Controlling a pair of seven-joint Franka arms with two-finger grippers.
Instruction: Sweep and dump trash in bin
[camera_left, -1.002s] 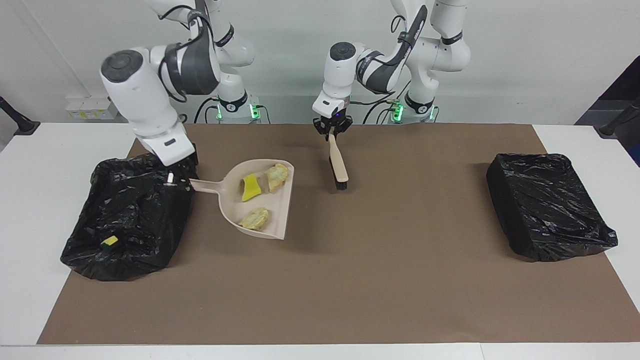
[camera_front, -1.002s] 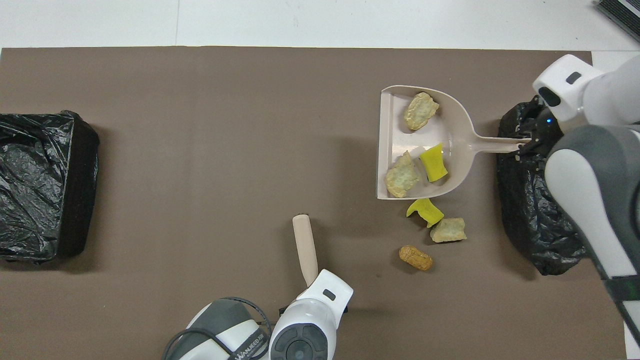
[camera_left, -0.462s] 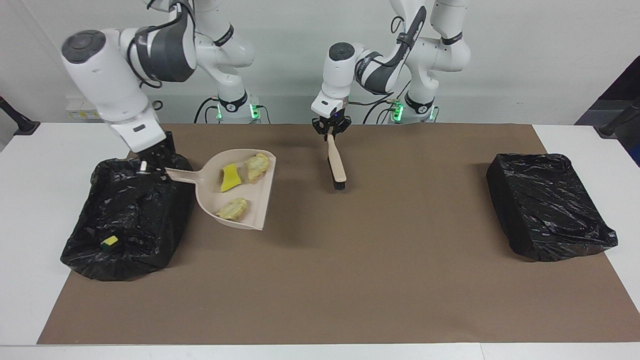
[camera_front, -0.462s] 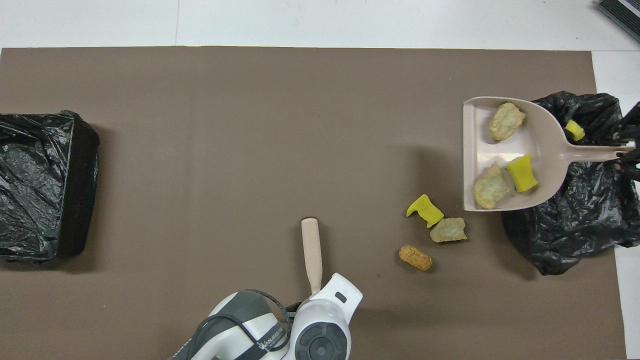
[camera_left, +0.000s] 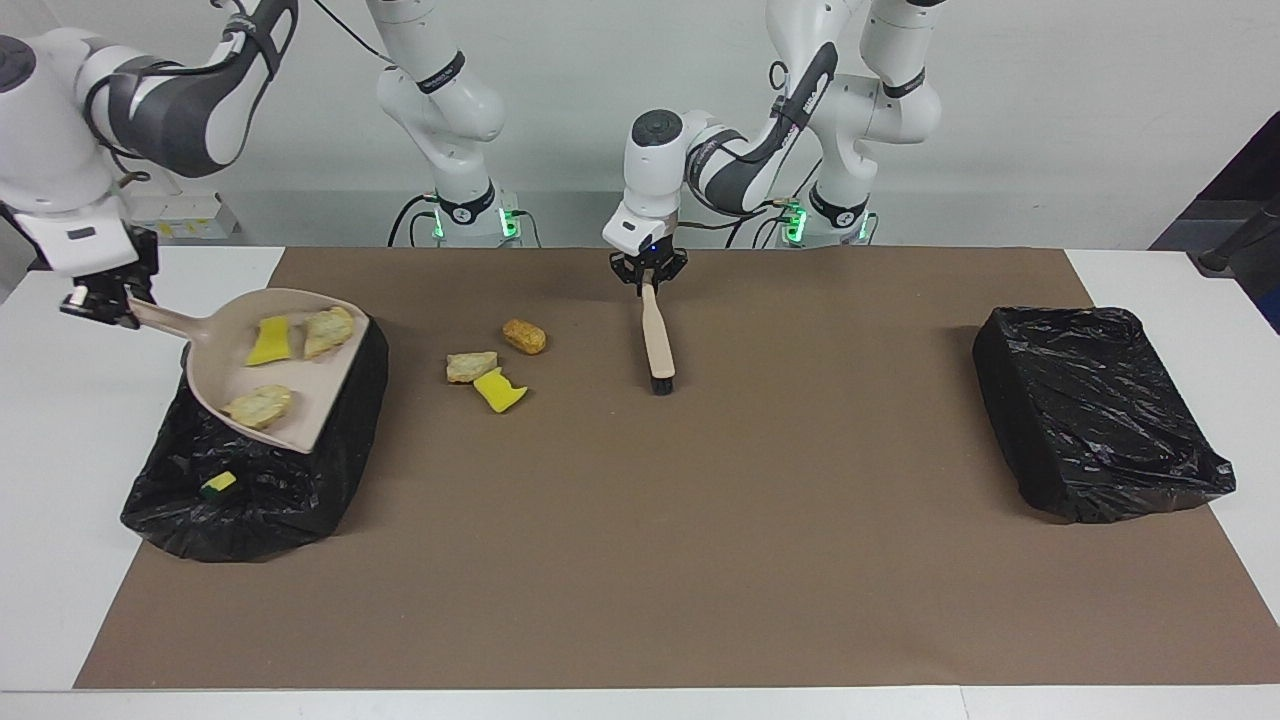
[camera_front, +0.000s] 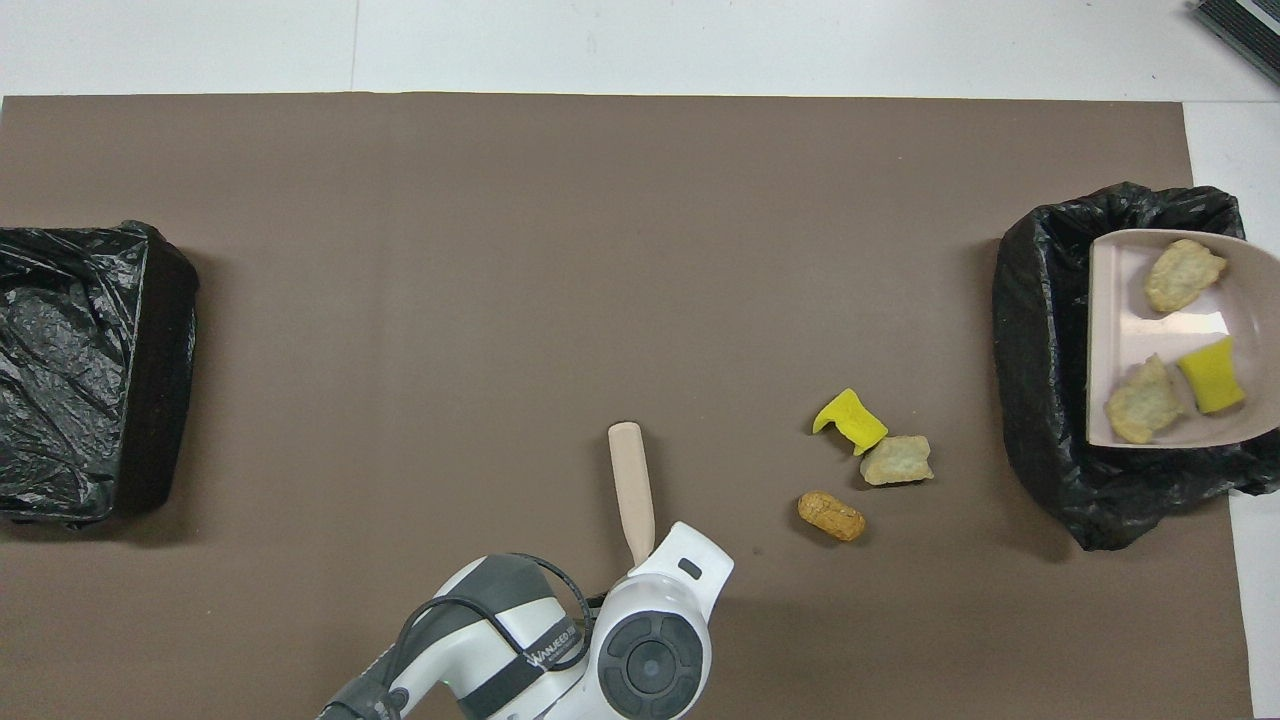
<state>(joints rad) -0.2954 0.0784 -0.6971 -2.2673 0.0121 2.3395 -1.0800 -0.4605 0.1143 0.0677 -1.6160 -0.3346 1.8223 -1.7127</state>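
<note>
Carried from the mat, the dustpan (camera_left: 300, 375) hung over the bin (camera_left: 330, 500), its handle clamped in the right tool (camera_left: 97, 300). Tipped carelessly, its three scraps (camera_left: 258, 405) could miss. Loose trash (camera_left: 485, 368) lay at the pan's three o'clock; the left tool (camera_left: 648, 272) gripped the brush (camera_left: 657, 340). A second bin (camera_left: 1095, 410) sat clear.
</note>
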